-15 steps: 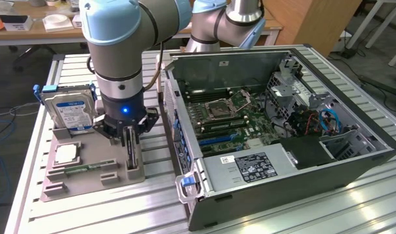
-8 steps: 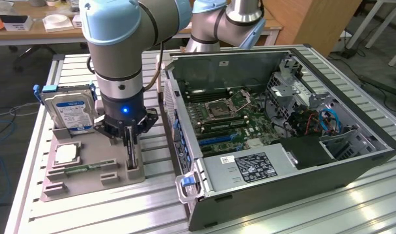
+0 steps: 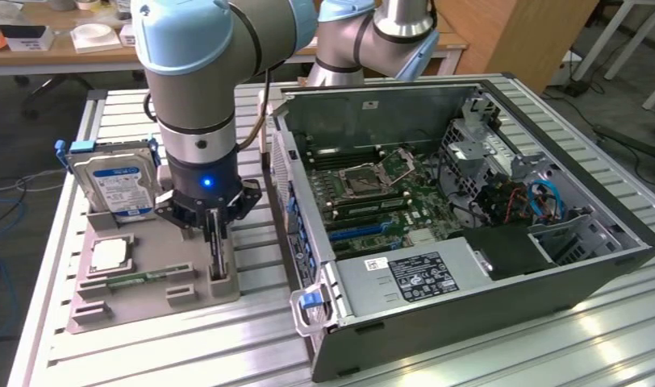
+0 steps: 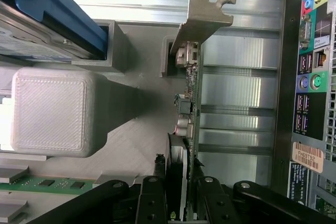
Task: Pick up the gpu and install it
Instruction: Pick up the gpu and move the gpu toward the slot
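The gpu [image 3: 219,260] stands on edge in a slot of the grey holder [image 3: 144,300], on the side nearest the computer case. In the wrist view the gpu [image 4: 191,85] is a thin dark board seen edge-on, with its silver bracket [image 4: 203,11] at the far end. My gripper [image 3: 217,235] points straight down over the card. Seen from the wrist, the gripper [image 4: 184,182] has one finger on each face of the card's near end, shut on it. The card's lower edge still sits in the holder's slot.
The open computer case [image 3: 586,234] lies at the exterior view's right, its motherboard [image 3: 371,193] exposed and its rear ports [image 4: 310,77] facing the holder. The holder also carries an upright hard drive [image 3: 118,181], a processor [image 3: 109,254] and a green memory stick [image 3: 144,278].
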